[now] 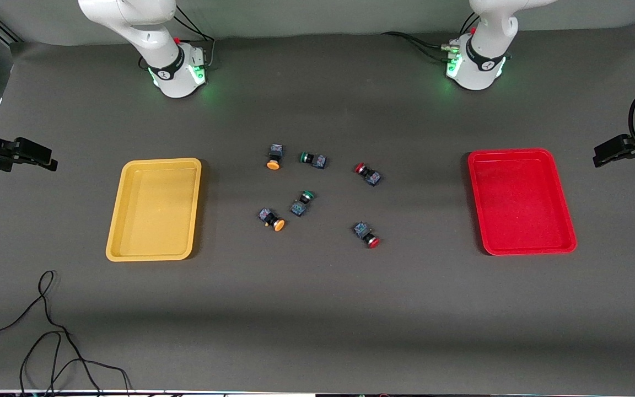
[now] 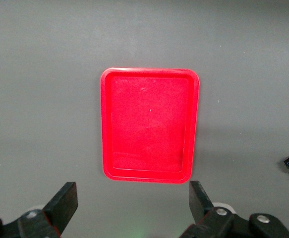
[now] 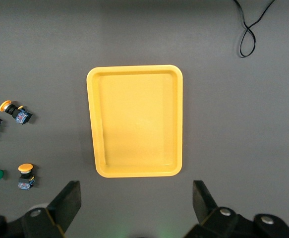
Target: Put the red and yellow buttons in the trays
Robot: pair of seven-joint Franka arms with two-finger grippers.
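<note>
Two yellow-capped buttons [image 1: 274, 157] [image 1: 272, 219] and two red-capped buttons [image 1: 367, 174] [image 1: 366, 234] lie loose on the grey mat in mid-table. The empty yellow tray [image 1: 154, 209] is toward the right arm's end and the empty red tray [image 1: 520, 201] toward the left arm's end. My left gripper [image 2: 133, 198] is open and empty, high over the mat beside the red tray [image 2: 149, 126]. My right gripper [image 3: 137, 197] is open and empty, high over the mat beside the yellow tray [image 3: 134, 121]. The right wrist view also shows both yellow-capped buttons [image 3: 15, 112] [image 3: 26, 176]. Both grippers show in the front view.
Two green-capped buttons [image 1: 313, 159] [image 1: 301, 203] lie among the others. A black cable [image 1: 47, 331] loops on the mat nearer the front camera than the yellow tray. My black grippers hover at both table ends.
</note>
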